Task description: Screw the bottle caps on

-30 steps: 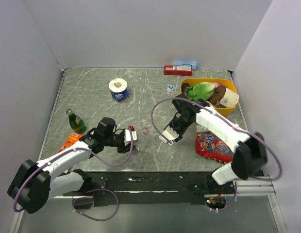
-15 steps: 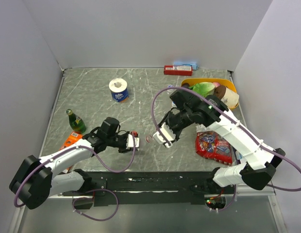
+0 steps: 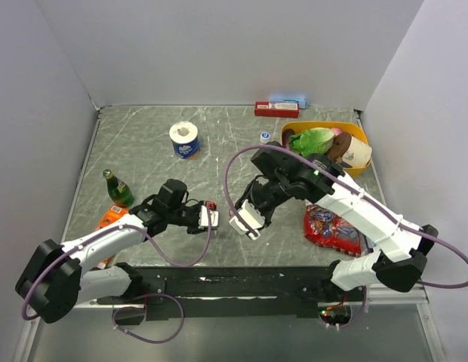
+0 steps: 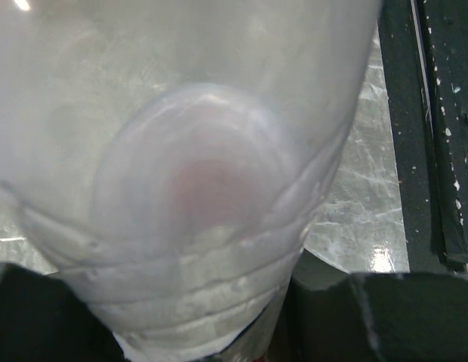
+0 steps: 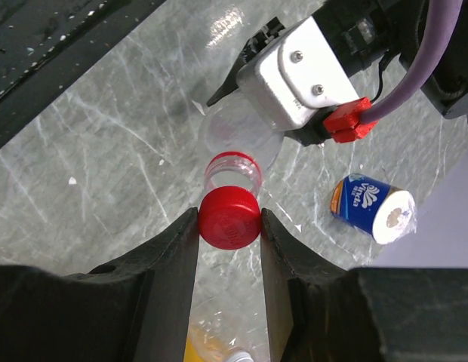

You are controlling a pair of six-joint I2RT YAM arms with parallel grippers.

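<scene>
Red cap (image 5: 230, 219) pinched edge-on between the right gripper's (image 5: 229, 226) fingers (image 5: 173, 256), clenched on its rim. It sits just in front of the open mouth of the clear bottle (image 5: 232, 172); I cannot tell whether the two touch. Left gripper (image 3: 205, 219) is clamped around the bottle body, with the neck pointing toward the right arm, near the front middle of the table (image 3: 143, 151). Step in hand, as I read it: seat the cap and turn it down. To do it well I'd square the cap's axis to the neck first, since it looks a shade off-centre, then press on lightly and rotate the right wrist while the left side only holds. Thin clear plastic may flex or spin if the squeeze is wrong. Room: the two grippers crowd close, with little clearance between housings. Open table lies back toward the toilet roll (image 3: 185, 139); the snack bag (image 3: 332, 226) and yellow bowl (image 3: 317, 125) hem in the right arm's side. One blue cap (image 3: 265, 136) waits far back, well apart.
</scene>
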